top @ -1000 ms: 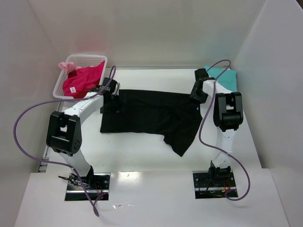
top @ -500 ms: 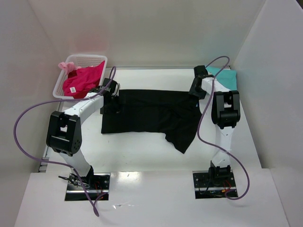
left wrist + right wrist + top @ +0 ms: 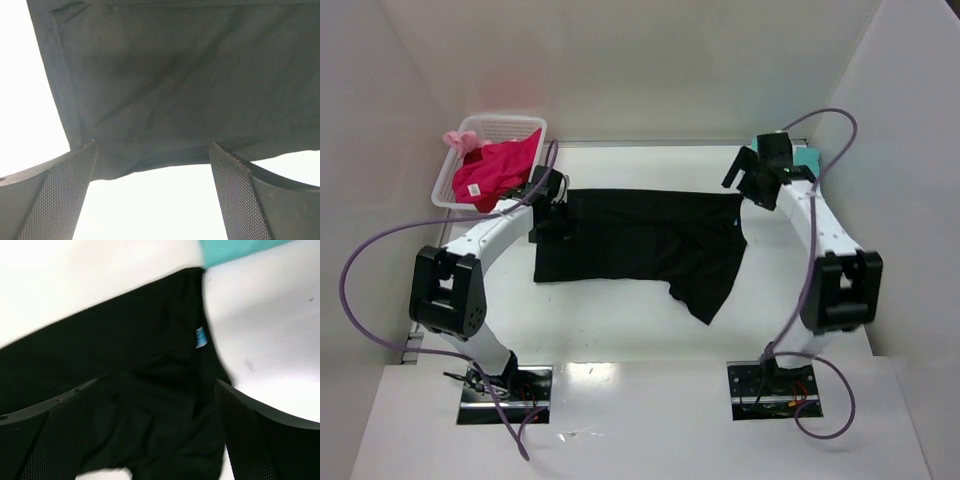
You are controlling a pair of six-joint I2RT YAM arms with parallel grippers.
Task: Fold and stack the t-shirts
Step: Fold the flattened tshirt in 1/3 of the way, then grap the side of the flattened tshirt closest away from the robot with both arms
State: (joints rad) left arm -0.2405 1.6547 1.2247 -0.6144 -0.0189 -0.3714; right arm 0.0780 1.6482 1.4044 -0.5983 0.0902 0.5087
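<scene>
1. Black shirt [image 3: 640,245] is lying spread at frame centre.
2. Left gripper [image 3: 152,150] is hovering released over its left edge.
3. Right gripper [image 3: 155,385] is hanging released above its upper right corner.

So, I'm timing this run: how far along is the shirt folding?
Done, seemingly: the teal shirt lies at the far right corner. In hand: the black shirt, partly folded, left fingers and right fingers open over its ends, gripping nothing. Remaining: the magenta shirt in the basket.

Free table [image 3: 610,320] nearside of black t-shirt [image 3: 640,240]
</scene>
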